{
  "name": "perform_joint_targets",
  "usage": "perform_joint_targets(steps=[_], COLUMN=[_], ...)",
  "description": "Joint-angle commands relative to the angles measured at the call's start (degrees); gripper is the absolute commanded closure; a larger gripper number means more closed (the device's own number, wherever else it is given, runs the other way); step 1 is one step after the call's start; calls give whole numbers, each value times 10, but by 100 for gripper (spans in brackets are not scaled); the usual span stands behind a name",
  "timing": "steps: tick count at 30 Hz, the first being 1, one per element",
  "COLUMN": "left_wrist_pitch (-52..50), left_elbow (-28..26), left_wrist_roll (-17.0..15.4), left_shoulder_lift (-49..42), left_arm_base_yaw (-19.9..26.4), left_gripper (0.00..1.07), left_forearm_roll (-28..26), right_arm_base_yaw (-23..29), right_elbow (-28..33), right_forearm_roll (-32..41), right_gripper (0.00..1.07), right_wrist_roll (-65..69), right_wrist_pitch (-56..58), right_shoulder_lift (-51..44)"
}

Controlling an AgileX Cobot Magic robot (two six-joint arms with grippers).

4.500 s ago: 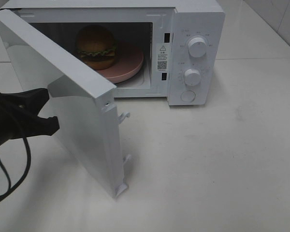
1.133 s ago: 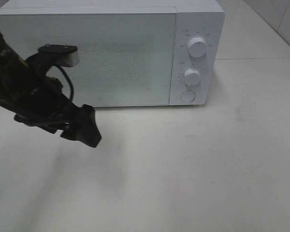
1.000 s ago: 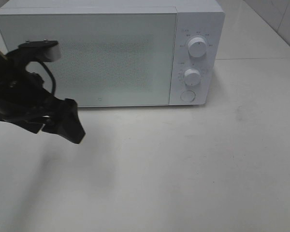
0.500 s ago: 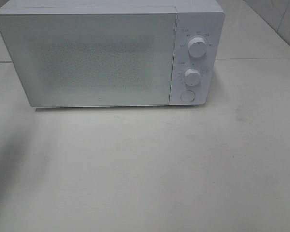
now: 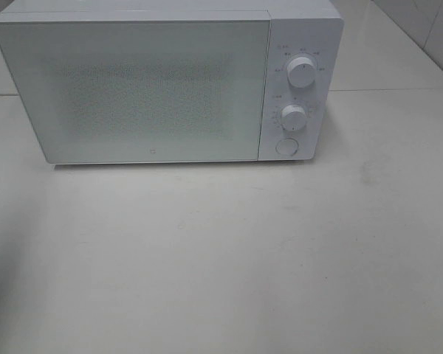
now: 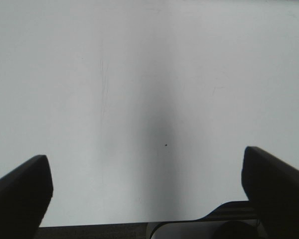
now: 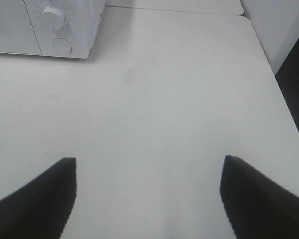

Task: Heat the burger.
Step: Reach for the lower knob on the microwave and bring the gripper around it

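Exterior high view: we find the microwave door (image 5: 148,88) now shut at the desk's (image 5: 244,258) far edge and the left arm withdrawn; the burger lies hidden inside. Left fingers (image 6: 20,191) and right fingers (image 7: 40,194) stand apart, empty; the dials (image 5: 301,71) await setting.

No text can be read with certainty. Small grey markings are printed in a ring around the upper knob (image 5: 301,72) and the lower knob (image 5: 294,116) on the control panel (image 5: 310,44) of the microwave (image 5: 155,11), but they are too small to be made out in either the high view or the right wrist view. A tiny mark (image 5: 153,153) is seen low on the door (image 5: 133,88), near its bottom edge, and it cannot be deciphered either.
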Motion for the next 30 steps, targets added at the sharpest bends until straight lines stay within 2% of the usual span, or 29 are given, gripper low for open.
perform_joint_targets(steps=[1,3,5,9,12,17,21,30], left_wrist_pitch=[-11,-15,-28,-28,-30,-42,-52,-44], left_elbow=[31,44,106,139,175,201,235,240], left_wrist_roll=[10,17,18,18,19,19,18,18], left_shoulder_lift=[-45,-61,-142,-192,-262,-325,-420,-541], left_arm_base_yaw=[2,2,2,2,2,2,2,2], left_gripper=[9,9,9,9,9,9,9,9], left_forearm_roll=[3,2,3,2,1,-1,-2,-1], right_arm_base_yaw=[-5,-5,-5,-5,-5,-5,-5,-5], right_elbow=[2,2,2,2,2,2,2,2], right_forearm_roll=[1,1,1,1,1,1,1,1], right_gripper=[31,31,31,31,31,31,31,31], right_wrist_roll=[4,4,4,4,4,4,4,4], right_wrist_pitch=[-4,-4,-4,-4,-4,-4,-4,-4], right_shoulder_lift=[-15,-15,-15,-15,-15,-15,-15,-15])
